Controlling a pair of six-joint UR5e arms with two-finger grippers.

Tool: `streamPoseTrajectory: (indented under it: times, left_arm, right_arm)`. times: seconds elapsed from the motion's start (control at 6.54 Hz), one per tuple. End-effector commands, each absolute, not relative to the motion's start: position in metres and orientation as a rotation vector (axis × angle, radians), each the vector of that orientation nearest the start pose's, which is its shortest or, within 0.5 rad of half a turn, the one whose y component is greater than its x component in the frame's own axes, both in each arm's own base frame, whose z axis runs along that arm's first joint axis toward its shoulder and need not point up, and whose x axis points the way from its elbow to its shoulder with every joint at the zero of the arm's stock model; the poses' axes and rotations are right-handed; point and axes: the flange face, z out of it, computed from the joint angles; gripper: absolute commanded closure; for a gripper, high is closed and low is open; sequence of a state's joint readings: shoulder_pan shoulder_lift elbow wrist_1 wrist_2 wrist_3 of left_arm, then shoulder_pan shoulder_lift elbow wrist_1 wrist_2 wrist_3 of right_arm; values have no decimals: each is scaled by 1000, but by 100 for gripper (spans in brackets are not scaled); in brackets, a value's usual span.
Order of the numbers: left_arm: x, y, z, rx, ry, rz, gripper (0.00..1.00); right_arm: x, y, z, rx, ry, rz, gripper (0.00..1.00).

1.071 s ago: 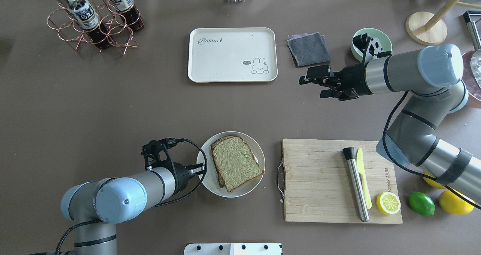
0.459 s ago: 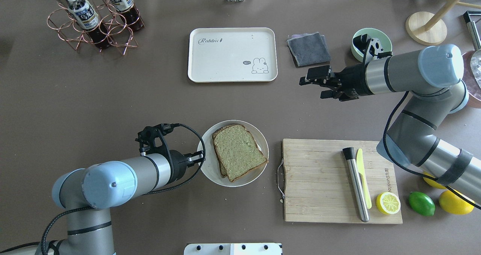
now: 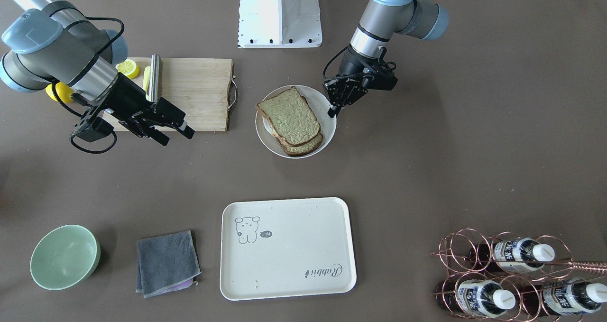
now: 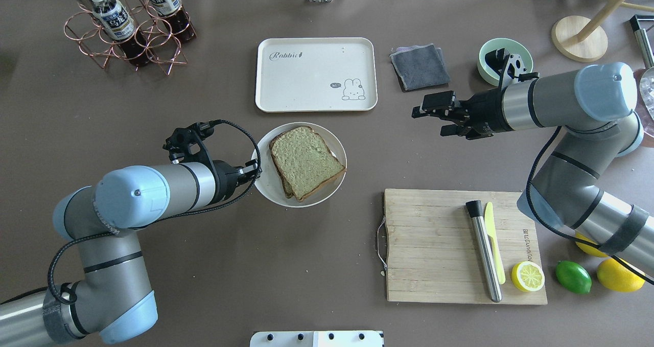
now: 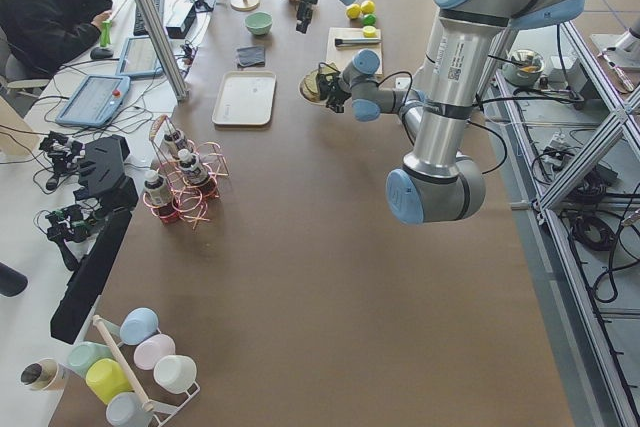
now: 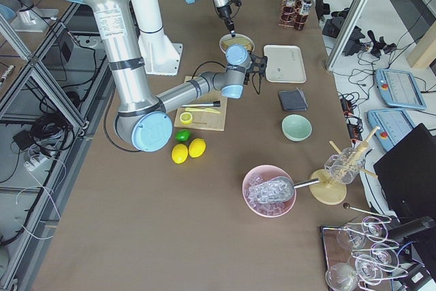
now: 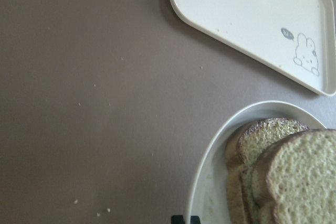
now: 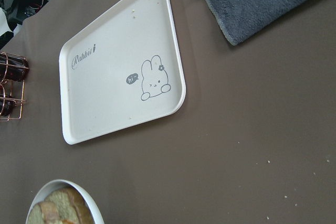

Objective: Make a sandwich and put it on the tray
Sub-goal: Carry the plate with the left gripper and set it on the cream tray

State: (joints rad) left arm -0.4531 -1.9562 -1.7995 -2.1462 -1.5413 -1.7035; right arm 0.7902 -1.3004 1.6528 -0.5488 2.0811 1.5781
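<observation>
Left tool [image 4: 257, 171] pinching plate [image 4: 266, 183] rim, greenish-tan brown-crusted sandwich [image 4: 305, 162] stacked askew

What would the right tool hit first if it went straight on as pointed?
Likely the bare table between the tray and the plate; the right tool seems to angle down that way. Depth is unclear, so the plate's rim is possible.

Just off my black left gripper [image 4: 254, 172], the plate [image 4: 268, 183] is plain white. The sandwich [image 4: 305, 160] on it is pale greenish-tan crumb edged with brown crust. Beyond them, the tray [image 4: 306, 81] is cream, with a grey bunny drawing and grey script. Near my black right gripper [image 4: 428, 122], the cloth [image 4: 420, 67] is dark grey and the bowl [image 3: 65, 256] mint green. The table [image 4: 204, 260] is dull brown.
</observation>
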Motion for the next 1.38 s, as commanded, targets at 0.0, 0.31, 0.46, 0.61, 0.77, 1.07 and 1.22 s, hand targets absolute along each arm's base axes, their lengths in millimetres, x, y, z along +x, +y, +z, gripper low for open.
streamPoseTrajectory:
  times: [0.0,0.31,0.46,0.61,0.77,1.07,1.22]
  left_arm:
    - [507,-453,247,163,1184,-745,100]
    - [524,-517,239,168,1145,-858,100]
    - [528,-545,247,180,1108,-891,100]
    - [538,-579,235,193,1084,-919,100]
    - [557,-600,235,194,1060,-929,100]
    - [573,-606,262,197,1078,-919,100]
    - [580,-601,265,194,1078,-911,100]
  right_arm:
    - [-351,-475,359,116,-1398,315,1]
    - [-352,-475,360,115,-1397,316,1]
    - [-352,-475,360,112,-1397,319,1]
    - [-353,-475,361,111,-1394,323,1]
    - [-354,-476,362,117,-1391,326,1]
    - [-355,-478,361,122,-1391,322,1]
    - [-355,-478,360,122,-1391,322,1]
